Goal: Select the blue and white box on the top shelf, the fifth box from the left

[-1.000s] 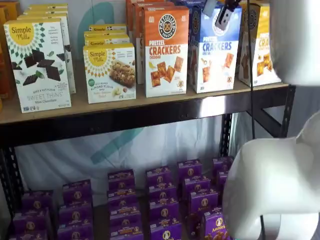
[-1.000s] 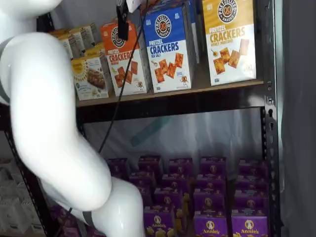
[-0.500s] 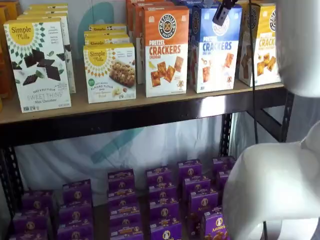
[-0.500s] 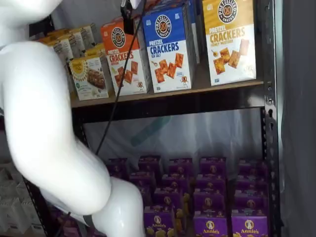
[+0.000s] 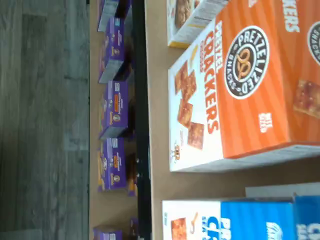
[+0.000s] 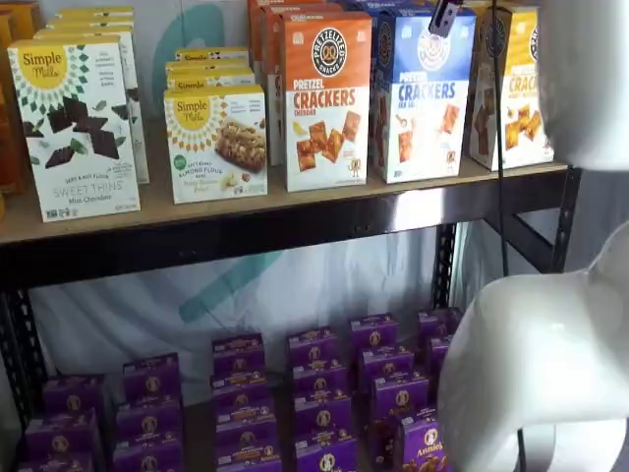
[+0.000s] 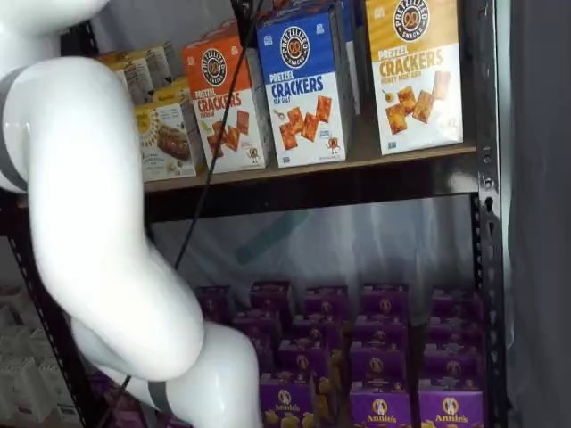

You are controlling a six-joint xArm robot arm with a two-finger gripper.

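The big white arm (image 7: 98, 223) fills one side of each shelf view and stands in front of the shelves. The top shelf (image 6: 246, 202) is a long tan board with a black front rail. The blue and white box (image 6: 423, 93) stands upright near its right end, close to the front edge, with bare board in front. The orange box (image 6: 326, 98) stands just beside it on one side and the yellow box (image 6: 511, 88) on the other, with thin gaps between. Small purple boxes (image 6: 319, 393) fill the level below. The gripper (image 6: 443, 17) hangs at the top edge before the blue box's upper part; I cannot tell how far its fingers are open, and nothing shows in them.
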